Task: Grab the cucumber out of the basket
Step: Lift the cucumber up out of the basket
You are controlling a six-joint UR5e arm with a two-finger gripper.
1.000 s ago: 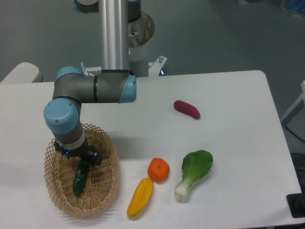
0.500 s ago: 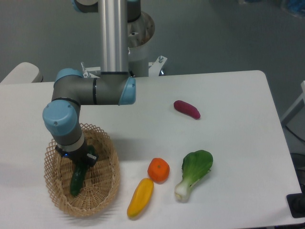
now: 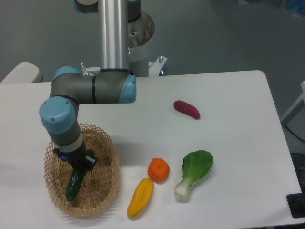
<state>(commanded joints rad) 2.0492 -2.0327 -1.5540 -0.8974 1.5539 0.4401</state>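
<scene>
The dark green cucumber [image 3: 73,186] hangs lengthwise over the inside of the tan wicker basket [image 3: 113,177] at the table's front left. Its upper end sticks out behind my gripper [image 3: 77,168]. The gripper points down into the basket, and the wrist hides most of its fingers. It appears shut on the cucumber's body, short of the top end. The cucumber's lower end is close to the basket's front inner wall.
To the right of the basket lie a yellow pepper [image 3: 140,196], an orange [image 3: 158,170] and a bok choy [image 3: 194,172]. A purple vegetable [image 3: 187,109] lies farther back. The arm's base column [image 3: 114,38] stands behind the table.
The gripper and wrist have shifted slightly toward the table's front over the basket. The cucumber has moved slightly forward with them, keeping its body at the gripper.
</scene>
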